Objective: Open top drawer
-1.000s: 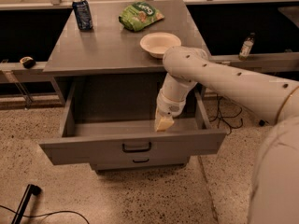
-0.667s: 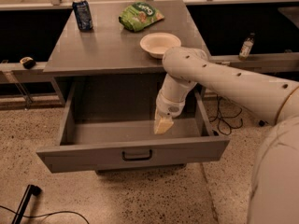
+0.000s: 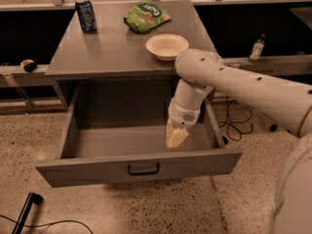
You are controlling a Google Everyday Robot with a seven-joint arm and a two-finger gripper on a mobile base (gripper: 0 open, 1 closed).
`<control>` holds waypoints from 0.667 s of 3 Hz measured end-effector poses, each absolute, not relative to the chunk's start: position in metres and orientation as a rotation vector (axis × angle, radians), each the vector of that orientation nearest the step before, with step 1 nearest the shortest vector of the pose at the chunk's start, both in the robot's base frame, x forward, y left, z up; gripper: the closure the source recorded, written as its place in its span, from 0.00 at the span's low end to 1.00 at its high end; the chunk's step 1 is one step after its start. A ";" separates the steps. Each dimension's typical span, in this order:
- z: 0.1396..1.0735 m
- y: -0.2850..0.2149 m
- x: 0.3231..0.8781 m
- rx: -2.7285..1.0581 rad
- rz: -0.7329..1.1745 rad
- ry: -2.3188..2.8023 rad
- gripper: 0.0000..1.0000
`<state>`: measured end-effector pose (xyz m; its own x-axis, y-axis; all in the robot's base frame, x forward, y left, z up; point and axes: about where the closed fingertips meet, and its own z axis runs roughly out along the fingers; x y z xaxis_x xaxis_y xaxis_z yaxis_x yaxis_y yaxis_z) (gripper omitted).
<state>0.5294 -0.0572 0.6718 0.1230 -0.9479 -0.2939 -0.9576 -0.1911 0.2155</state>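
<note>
Top drawer (image 3: 122, 143): pulled out, grey inside. Pincer (image 3: 176, 135): inside it, right, by the front panel; its spread cannot be told.

The cream-white tubular arm (image 3: 243, 84), dotted with small dark holes, ends in a pale yellowish gripper (image 3: 175, 140) within the top drawer (image 3: 87, 168).

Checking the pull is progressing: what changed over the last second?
The top drawer slid further out toward the camera. The gripper, hanging inside it near the front, moved forward with it. The can, chip bag and bowl on the cabinet top stayed put.
</note>
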 end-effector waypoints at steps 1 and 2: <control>0.685 -0.068 0.521 -2.223 0.656 1.974 1.00; 0.723 -0.095 0.545 -2.026 0.571 1.944 0.98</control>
<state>0.5454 -0.0946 0.7232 0.0186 -0.8870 -0.4614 -0.9956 -0.0586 0.0726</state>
